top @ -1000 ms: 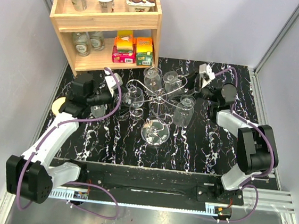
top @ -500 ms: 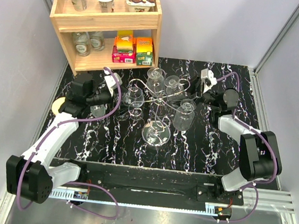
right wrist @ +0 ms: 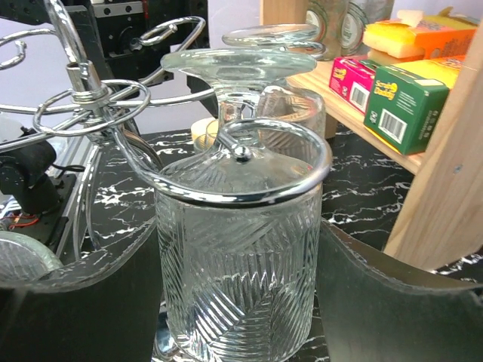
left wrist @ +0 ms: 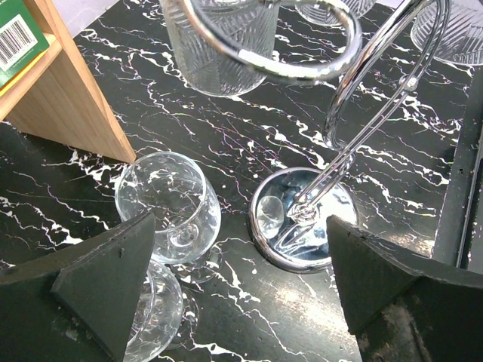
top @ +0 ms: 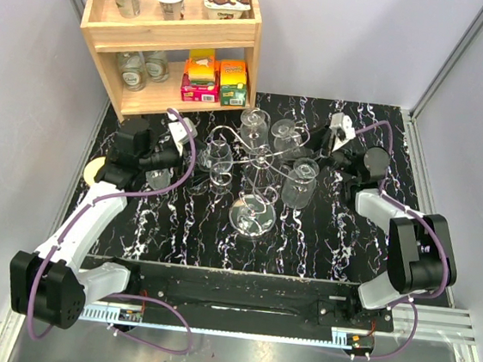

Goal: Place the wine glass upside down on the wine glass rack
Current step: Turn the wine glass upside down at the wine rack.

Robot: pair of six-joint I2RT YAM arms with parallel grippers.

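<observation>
The silver wire wine glass rack [top: 259, 159] stands mid-table on its round disc base [top: 251, 217]; several glasses hang upside down on it. My right gripper [top: 313, 144] reaches in from the right. In the right wrist view its fingers [right wrist: 83, 302] sit against both sides of a ribbed wine glass [right wrist: 238, 256], which hangs upside down with its foot over a scroll arm [right wrist: 249, 188]. That glass also shows in the top view [top: 287, 136]. My left gripper [top: 179, 145] is open and empty left of the rack, above the table between two upright glasses [left wrist: 170, 200] and the disc base [left wrist: 306, 219].
A wooden shelf [top: 173, 48] with jars, cups and boxes stands at the back left, its side close to the left gripper [left wrist: 68, 98]. A small round yellowish object [top: 94, 168] lies at the mat's left edge. Grey walls close in both sides.
My right gripper and the ribbed glass have shifted slightly right, and the rack's arms have turned a little with them. The left arm has not moved.
</observation>
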